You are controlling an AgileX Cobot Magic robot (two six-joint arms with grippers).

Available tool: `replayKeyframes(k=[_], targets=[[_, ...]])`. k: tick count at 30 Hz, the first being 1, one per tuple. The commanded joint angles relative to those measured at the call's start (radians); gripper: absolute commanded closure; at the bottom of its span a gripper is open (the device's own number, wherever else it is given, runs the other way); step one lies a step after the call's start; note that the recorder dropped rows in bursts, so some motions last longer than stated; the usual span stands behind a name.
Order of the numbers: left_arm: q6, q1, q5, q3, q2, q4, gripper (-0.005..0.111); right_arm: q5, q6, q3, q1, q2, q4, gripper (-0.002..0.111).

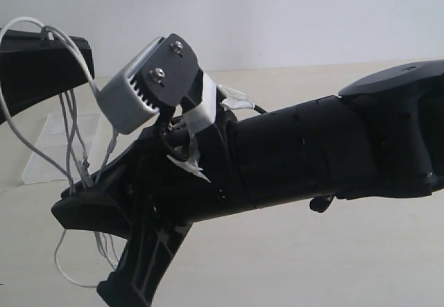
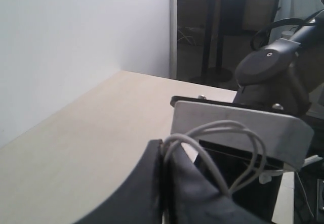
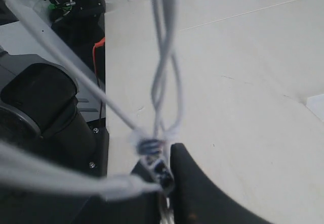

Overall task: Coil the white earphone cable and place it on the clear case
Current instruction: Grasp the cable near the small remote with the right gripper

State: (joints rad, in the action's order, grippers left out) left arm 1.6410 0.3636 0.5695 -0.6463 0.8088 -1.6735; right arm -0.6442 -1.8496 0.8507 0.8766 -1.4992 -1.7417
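Cable: the white earphone cable (image 2: 217, 125) (image 3: 167, 11) is a very thin white wire in several loose loops. You see it strung in the air, none of it on the clear case (image 1: 48, 130), its strands crossing in front of the case.
Left jaws: the left gripper (image 2: 163, 153) is pressed together on the loops.
Right jaws: the right gripper (image 3: 166, 173) pinches the hanging strands.
Case: flat, translucent, lying on the worktop (image 1: 312, 265).
Obstruction: the black right arm (image 1: 312, 154) and its grey ribbed camera mount (image 1: 128, 102) fill your exterior view beside the case.
Surfaces: the worktop is pale and matte; the jaws are dark and smooth.
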Motion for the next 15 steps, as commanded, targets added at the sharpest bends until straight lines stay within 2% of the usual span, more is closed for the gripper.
replayKeyframes(k=[1, 9, 15], targets=[[0.011, 0.004, -0.010, -0.008, -0.008, 0.019, 0.107, -0.012, -0.016, 0.005, -0.004, -0.004, -0.003, 0.108], [0.011, 0.004, -0.069, -0.008, -0.018, 0.020, 0.107, 0.003, 0.001, 0.003, -0.004, -0.004, -0.003, 0.108], [0.011, 0.004, -0.162, -0.008, -0.077, 0.006, 0.107, 0.016, 0.021, 0.003, -0.004, -0.004, -0.003, 0.108]])
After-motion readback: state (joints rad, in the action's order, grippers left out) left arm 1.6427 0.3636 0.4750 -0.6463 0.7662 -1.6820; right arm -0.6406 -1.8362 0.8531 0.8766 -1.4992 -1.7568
